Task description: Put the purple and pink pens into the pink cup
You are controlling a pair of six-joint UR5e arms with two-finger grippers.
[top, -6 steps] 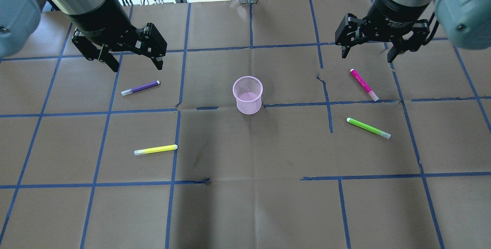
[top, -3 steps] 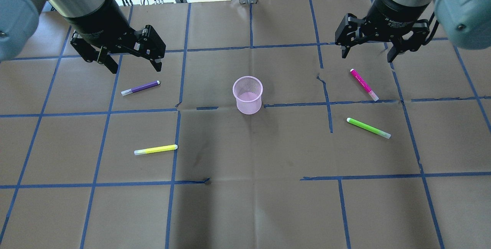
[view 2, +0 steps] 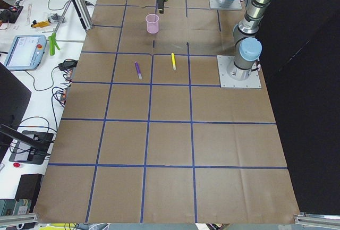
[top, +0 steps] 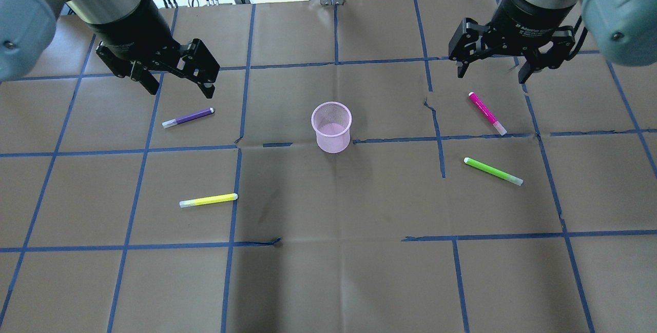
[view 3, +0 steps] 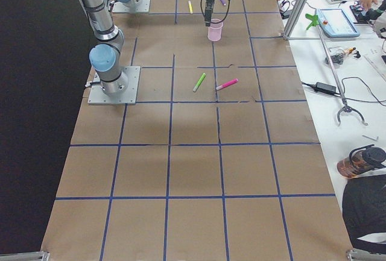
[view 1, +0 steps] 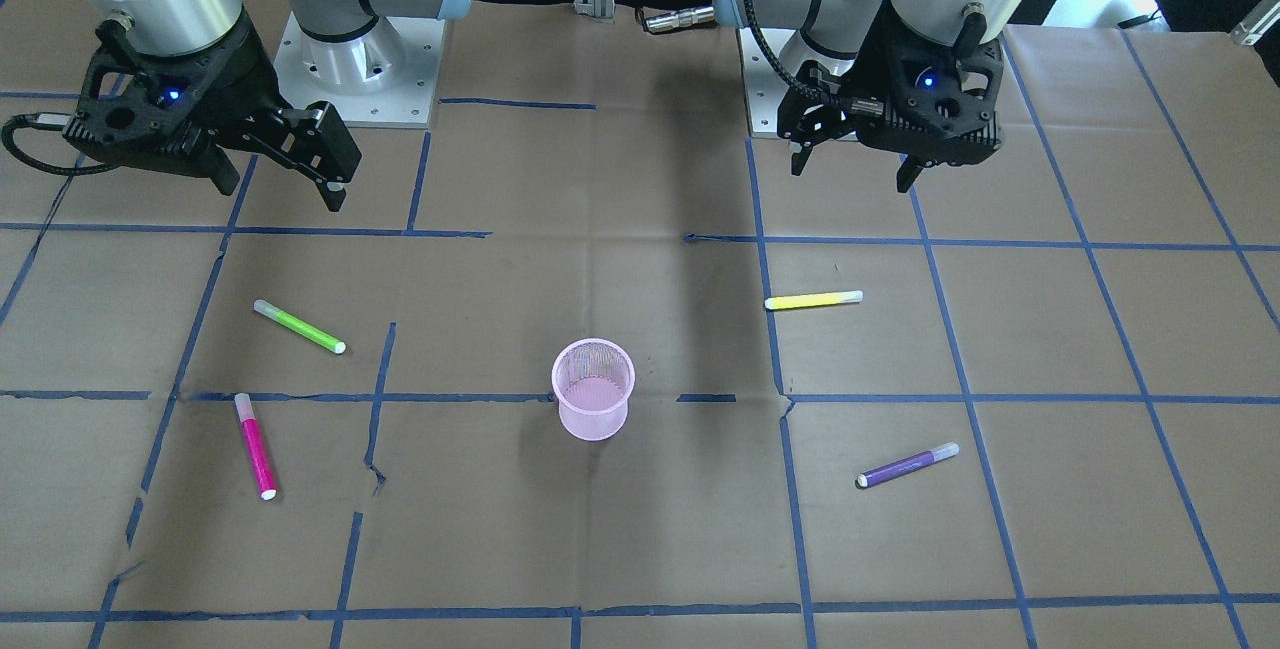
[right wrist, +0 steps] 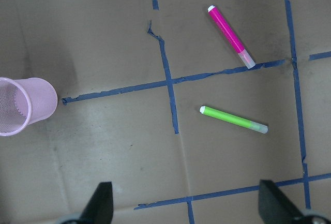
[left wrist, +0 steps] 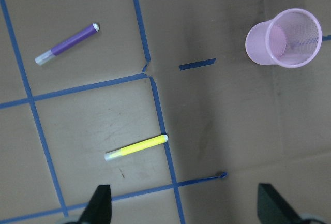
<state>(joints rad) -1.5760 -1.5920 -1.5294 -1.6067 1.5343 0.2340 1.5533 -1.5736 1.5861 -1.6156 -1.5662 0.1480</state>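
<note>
The pink mesh cup [top: 331, 126] stands upright at the table's middle, also in the front view [view 1: 593, 388]. The purple pen [top: 187, 117] lies left of it, just below my left gripper [top: 180, 87], which is open and empty above the table. The pink pen [top: 487, 113] lies right of the cup, below my right gripper [top: 493, 74], also open and empty. The left wrist view shows the purple pen [left wrist: 66, 43] and the cup [left wrist: 282, 38]. The right wrist view shows the pink pen [right wrist: 230, 36] and the cup [right wrist: 26, 106].
A yellow pen [top: 208, 200] lies at the front left and a green pen [top: 493, 171] at the front right. Brown paper with blue tape lines covers the table [top: 328, 271]. Cables and gear lie beyond the far edge.
My left gripper has shifted slightly and turned a little above the purple pen. The right gripper and all pens have stayed where they were.
</note>
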